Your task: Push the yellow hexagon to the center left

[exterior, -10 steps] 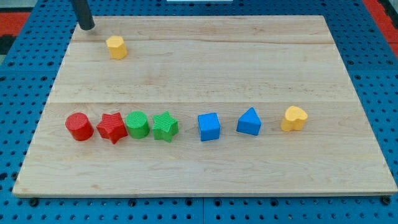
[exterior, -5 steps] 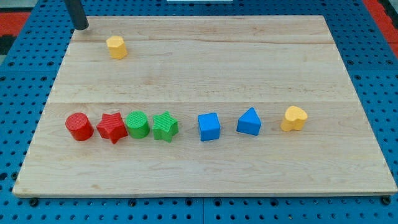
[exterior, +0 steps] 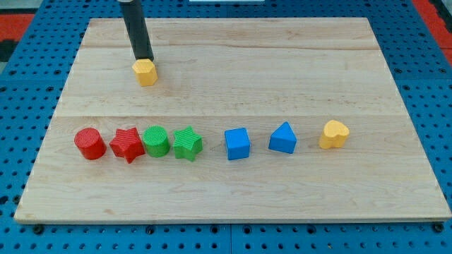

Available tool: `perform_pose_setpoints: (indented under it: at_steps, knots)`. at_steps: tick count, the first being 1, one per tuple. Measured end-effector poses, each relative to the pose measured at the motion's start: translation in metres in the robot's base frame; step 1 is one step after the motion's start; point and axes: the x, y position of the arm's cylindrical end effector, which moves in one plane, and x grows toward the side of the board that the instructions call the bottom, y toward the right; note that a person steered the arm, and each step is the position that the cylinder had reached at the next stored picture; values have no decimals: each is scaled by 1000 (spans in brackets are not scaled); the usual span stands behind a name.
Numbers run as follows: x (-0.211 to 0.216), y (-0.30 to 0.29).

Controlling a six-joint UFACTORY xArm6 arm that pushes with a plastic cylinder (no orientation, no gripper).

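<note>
The yellow hexagon (exterior: 145, 72) lies in the upper left part of the wooden board (exterior: 282, 56). My tip (exterior: 143, 58) stands right at its top edge, touching or nearly touching it from the view's top. The rod rises from there towards the view's top left.
A row of blocks runs across the board's lower middle: red cylinder (exterior: 90, 144), red star (exterior: 127, 144), green cylinder (exterior: 155, 141), green star (exterior: 187, 143), blue cube (exterior: 237, 143), blue triangular block (exterior: 283, 138), yellow heart (exterior: 334, 134). Blue pegboard surrounds the board.
My tip swung from the board's top left corner rightwards and down to the hexagon's top edge. The yellow hexagon has shifted down and slightly right.
</note>
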Motion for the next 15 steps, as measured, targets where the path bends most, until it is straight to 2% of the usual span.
perform_pose_setpoints:
  at_steps: [2,3,4,6,7,8,9,10,11,12,13,14,15]
  knots:
    - [1,-66]
    - [-2,-68]
    - [-16,-32]
    - [-16,59]
    - [-6,80]
    - [-1,25]
    - [33,-37]
    - [54,-36]
    - [29,-13]
    - [53,16]
    - [91,14]
    - [91,-33]
    - [77,-34]
